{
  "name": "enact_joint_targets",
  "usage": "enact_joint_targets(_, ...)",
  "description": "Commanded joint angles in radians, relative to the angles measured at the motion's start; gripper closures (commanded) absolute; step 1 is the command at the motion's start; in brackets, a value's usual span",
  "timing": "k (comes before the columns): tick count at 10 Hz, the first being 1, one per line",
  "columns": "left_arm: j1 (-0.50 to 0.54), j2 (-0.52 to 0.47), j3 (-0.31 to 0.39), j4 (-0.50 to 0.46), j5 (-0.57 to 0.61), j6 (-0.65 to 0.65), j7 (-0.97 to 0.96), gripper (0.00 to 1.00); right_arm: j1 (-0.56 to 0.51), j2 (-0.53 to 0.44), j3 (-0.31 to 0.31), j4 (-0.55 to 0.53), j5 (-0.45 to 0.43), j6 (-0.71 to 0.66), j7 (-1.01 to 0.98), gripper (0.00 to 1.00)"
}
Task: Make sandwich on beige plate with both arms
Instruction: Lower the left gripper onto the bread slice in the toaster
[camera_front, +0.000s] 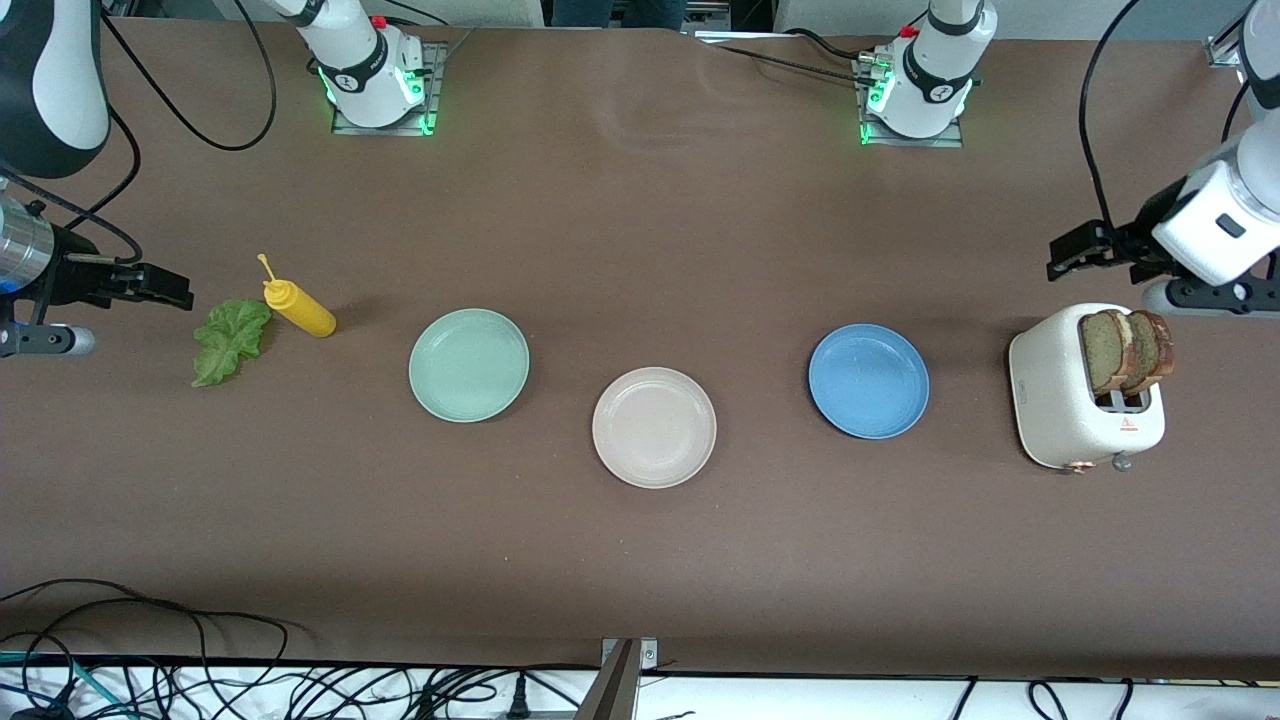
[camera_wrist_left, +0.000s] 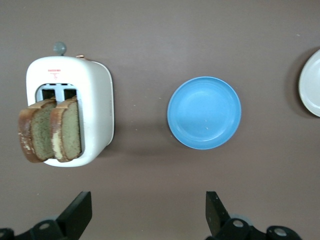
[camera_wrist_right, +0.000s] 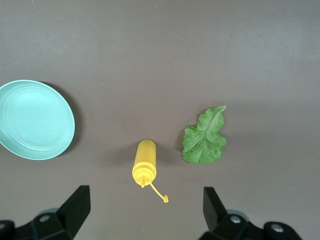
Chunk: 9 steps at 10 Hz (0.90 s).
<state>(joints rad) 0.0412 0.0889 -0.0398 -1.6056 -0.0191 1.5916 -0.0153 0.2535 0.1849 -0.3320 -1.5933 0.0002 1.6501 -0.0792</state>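
jaws wide on left gripper (camera_wrist_left: 145, 215) and right gripper (camera_wrist_right: 142, 212) (both empty).

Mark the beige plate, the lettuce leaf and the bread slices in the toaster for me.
beige plate (camera_front: 654, 428): front view, bare centre of the dish.
lettuce leaf (camera_front: 230, 341): front view, middle of the leaf.
bread slices (camera_wrist_left: 52, 130): left wrist view, face of the slices standing out of the toaster slots.

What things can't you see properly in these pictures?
- Bread slices: their lower parts sit hidden inside the toaster, in the front and left wrist views.
- Beige plate: cut off by the left wrist view's edge.
- Toaster's small label: too small to read.
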Motion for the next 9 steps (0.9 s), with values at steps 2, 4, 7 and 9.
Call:
enact_joint_targets(2, 0.072, 0.104, -0.008, 0.108, 0.069, -0.001, 0.026, 0.00, -0.003, -0.004, -0.001, 0.009, 0.017, -0.004, -0.002, 0.00)
enact_joint_targets(4, 0.094, 0.126, -0.008, 0.102, 0.126, 0.048, 0.121, 0.00, -0.003, -0.004, -0.002, 0.009, 0.017, -0.004, -0.002, 0.00)
enact_joint_targets(7, 0.123, 0.192, -0.009, 0.092, 0.119, 0.106, 0.140, 0.00, -0.003, -0.004, -0.001, 0.007, 0.017, -0.004, -0.002, 0.00)
enact_joint_targets(9, 0.140, 0.232, -0.008, 0.069, 0.126, 0.119, 0.140, 0.00, -0.003, -0.004, -0.001, 0.007, 0.017, -0.004, -0.002, 0.00)
